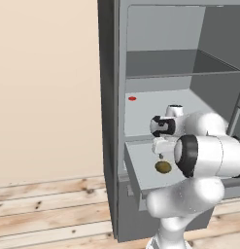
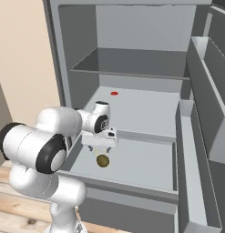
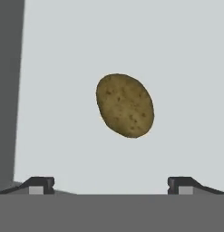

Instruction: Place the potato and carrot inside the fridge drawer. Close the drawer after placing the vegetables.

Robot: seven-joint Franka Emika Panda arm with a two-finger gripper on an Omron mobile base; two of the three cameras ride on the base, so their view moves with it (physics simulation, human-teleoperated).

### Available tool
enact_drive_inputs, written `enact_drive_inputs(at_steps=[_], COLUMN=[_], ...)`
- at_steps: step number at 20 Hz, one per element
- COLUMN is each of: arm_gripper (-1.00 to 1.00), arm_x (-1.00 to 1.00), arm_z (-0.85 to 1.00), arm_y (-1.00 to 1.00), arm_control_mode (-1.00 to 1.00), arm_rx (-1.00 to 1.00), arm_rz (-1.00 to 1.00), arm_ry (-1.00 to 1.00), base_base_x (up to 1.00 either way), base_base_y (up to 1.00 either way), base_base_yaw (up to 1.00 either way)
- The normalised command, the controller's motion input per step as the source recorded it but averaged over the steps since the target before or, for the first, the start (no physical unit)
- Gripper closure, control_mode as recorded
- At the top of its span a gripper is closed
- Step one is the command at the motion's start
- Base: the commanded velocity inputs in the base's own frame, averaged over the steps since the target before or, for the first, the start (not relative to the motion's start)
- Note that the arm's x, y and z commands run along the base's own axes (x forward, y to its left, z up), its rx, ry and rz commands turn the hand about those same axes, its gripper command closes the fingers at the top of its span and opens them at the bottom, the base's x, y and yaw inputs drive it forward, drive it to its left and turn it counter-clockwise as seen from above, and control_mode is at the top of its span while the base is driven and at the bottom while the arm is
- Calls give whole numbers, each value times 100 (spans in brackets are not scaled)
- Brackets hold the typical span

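A: Is there any writing to read here, a label, a brand, a number?

B: None. The fridge (image 1: 111, 121) has plain grey walls and shelves, with no lettering on them.

A: What about the fridge drawer (image 2: 132, 177)?

B: Its front and floor are bare, with no sticker or mark.

A: And the door bins (image 2: 200, 136)?

B: Plain as well. The speckles on the potato (image 3: 125, 105) are skin texture, not characters.

A: Anything printed on the robot arm (image 1: 204, 151)?

B: No logo or number can be read on its white casing.
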Motion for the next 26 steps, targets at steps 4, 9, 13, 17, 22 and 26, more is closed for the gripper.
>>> enact_drive_inputs(at_steps=[4, 9, 13, 17, 22, 26], arm_gripper=[-100, -100, -100, -100, -100, -100], arm_x=[-39, -64, -92, -94, -44, -1], arm_z=[100, 99, 88, 26, -6, -4], arm_y=[0, 1, 3, 45, 74, 31], arm_control_mode=[-100, -100, -100, -100, -100, -100], arm_rx=[-10, -5, -1, 0, -2, -3], arm_rz=[0, 0, 0, 0, 0, 2], arm_ry=[-22, -14, -5, 0, 5, 9], base_base_x=[0, 0, 0, 0, 0, 0], base_base_y=[0, 0, 0, 0, 0, 0], base_base_yaw=[0, 0, 0, 0, 0, 0])
